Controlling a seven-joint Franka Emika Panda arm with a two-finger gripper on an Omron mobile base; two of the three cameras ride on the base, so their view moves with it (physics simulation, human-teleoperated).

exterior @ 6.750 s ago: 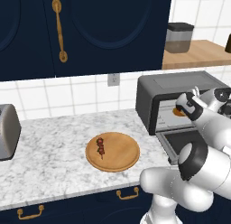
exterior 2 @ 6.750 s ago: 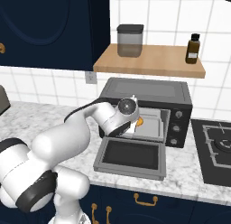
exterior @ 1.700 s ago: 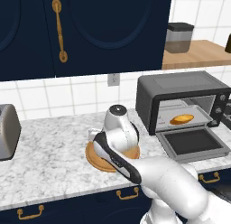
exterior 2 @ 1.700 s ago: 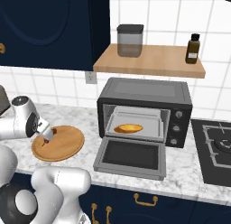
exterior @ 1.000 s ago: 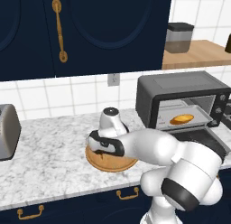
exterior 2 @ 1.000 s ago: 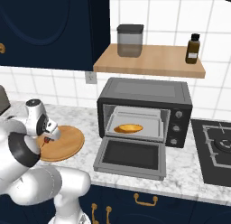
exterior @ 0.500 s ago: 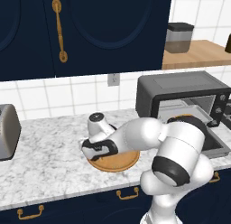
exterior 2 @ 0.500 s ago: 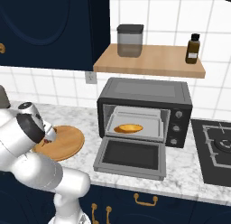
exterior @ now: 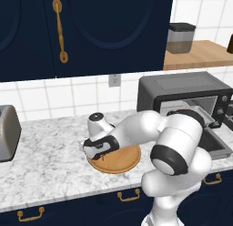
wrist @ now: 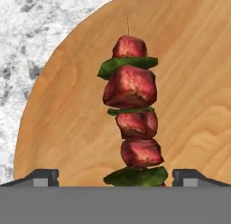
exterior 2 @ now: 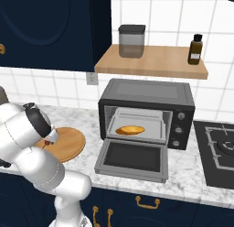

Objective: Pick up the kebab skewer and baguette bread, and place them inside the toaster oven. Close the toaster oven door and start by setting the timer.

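Hand camera close above wooden plate (wrist: 63, 114)

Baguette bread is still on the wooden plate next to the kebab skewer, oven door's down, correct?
Not quite. The baguette bread is already inside the toaster oven, on its rack, as the right base view shows. The kebab skewer lies alone on the wooden plate, and the toaster oven door is down.

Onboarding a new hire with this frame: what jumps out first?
The kebab skewer, red meat chunks and green slices, lies on the round wooden plate, with the open gripper hanging right over its near end. To the right on the marble counter, the toaster oven stands with its door dropped open and the baguette bread inside.
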